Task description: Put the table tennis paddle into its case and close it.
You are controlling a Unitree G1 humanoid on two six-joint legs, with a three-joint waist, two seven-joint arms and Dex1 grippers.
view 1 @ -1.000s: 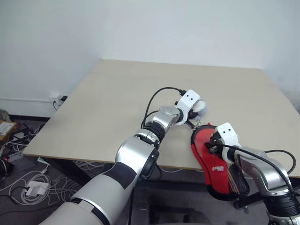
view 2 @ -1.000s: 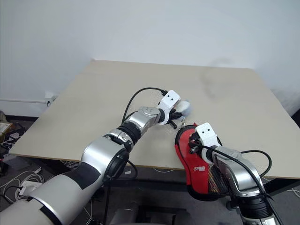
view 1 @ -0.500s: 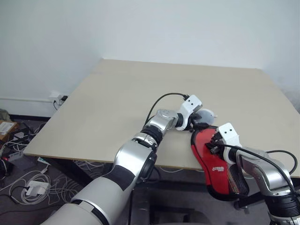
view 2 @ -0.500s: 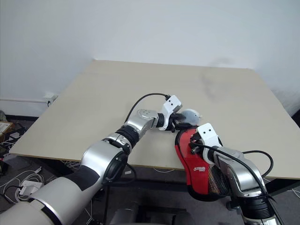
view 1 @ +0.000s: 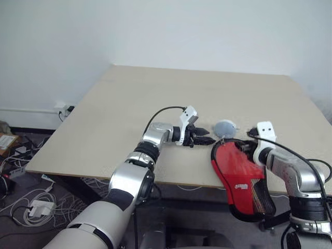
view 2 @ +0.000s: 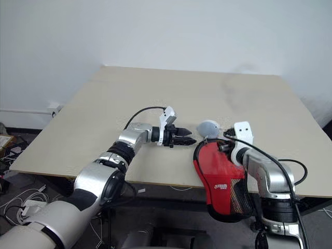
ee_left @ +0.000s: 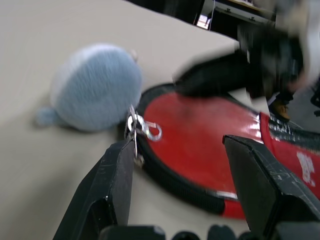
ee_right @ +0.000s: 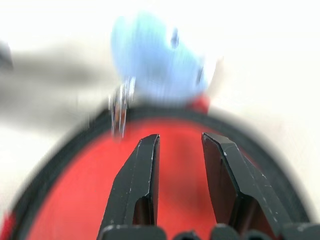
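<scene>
Hanging partly off the near edge of the pale wooden table (view 1: 129, 98), the red fabric paddle-shaped case (view 1: 236, 174) with its white logo and black mesh patch sits at your right, its round end on the tabletop and its narrow end out over the floor. That overhang probably leaves the zip edge easy to reach from below. You cannot see the table tennis paddle itself; the case looks shut around its round end, so I judge the paddle is already inside, though no frame confirms it.

Your right gripper (ee_right: 177, 165) hovers over the case's red round face with its two black fingers (ee_right: 137, 185) drawn narrow and nothing between them, likely placed to steady the case.

Just past the rim, the small metal zip pull (ee_left: 141, 128) sticks out at the round end, close to a pale blue-grey rounded soft object (view 1: 225, 128) lying on the table just beside the case.

Your left gripper (view 1: 203, 139) points sideways toward that end, spread wide and empty, well placed for taking the zip pull if closing remains.
</scene>
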